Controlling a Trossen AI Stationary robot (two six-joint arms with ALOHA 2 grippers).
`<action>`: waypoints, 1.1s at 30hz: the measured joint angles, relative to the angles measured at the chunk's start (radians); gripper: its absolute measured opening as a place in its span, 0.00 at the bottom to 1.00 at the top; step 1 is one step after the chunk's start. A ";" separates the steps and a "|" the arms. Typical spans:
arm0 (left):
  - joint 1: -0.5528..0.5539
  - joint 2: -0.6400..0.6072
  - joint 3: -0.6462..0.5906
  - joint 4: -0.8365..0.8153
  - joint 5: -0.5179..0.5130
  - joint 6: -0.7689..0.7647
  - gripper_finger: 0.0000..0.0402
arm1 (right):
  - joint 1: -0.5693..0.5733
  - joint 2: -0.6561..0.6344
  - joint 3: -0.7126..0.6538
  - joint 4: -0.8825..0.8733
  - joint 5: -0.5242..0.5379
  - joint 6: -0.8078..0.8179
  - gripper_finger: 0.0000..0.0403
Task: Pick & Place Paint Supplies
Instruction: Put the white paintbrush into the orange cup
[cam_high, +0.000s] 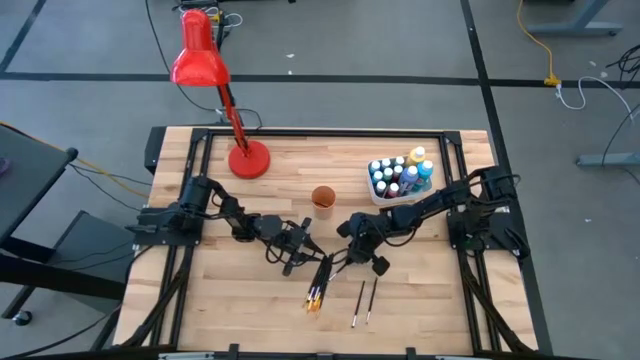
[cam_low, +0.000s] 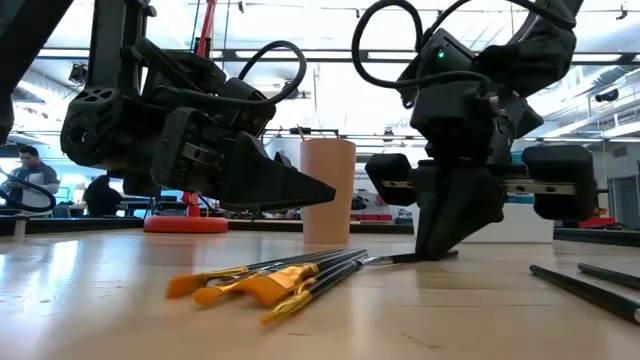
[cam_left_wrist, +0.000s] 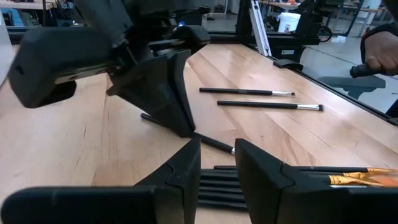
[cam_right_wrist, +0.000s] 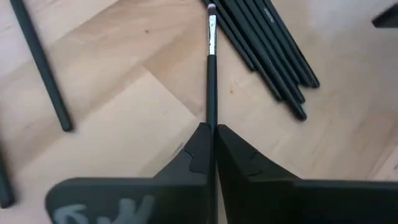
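Note:
Several dark-handled paintbrushes with orange-yellow ends (cam_high: 318, 285) lie in a bundle on the table's near middle; they also show in the low view (cam_low: 270, 280). My right gripper (cam_right_wrist: 210, 127) points down beside the bundle and is shut on a single thin dark brush (cam_right_wrist: 211, 68). My left gripper (cam_left_wrist: 217, 149) hovers level just above the bundle's handle ends (cam_left_wrist: 217, 186), slightly open and empty. Two more brushes (cam_high: 365, 302) lie to the right. Paint bottles (cam_high: 400, 175) stand in a white tub. My right gripper pinches the single brush's dark handle (cam_right_wrist: 210, 115) between its two fingertips, from above and pointing down, with the fingers across the handle. The metal ferrule end (cam_right_wrist: 211, 18) sticks out ahead toward the bundle. The brush lies about level at the table top (cam_low: 400, 258); whether it is lifted I cannot tell.
An orange cup (cam_high: 322, 197) stands behind both grippers at mid-table. A red desk lamp (cam_high: 235, 130) stands at the far left. The white tub (cam_high: 380, 196) sits at the far right. A person's hand (cam_left_wrist: 380, 53) shows beyond the table's edge.

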 joint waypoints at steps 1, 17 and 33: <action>0.000 0.000 0.000 0.000 0.000 0.000 0.27 | -0.002 0.000 0.000 -0.001 -0.002 -0.002 0.04; 0.000 0.000 0.000 0.000 -0.026 0.000 0.27 | -0.003 -0.129 -0.006 -0.153 0.025 0.023 0.04; 0.000 0.000 -0.001 -0.003 -0.046 0.000 0.27 | -0.002 -0.204 -0.005 -0.178 0.063 0.040 0.04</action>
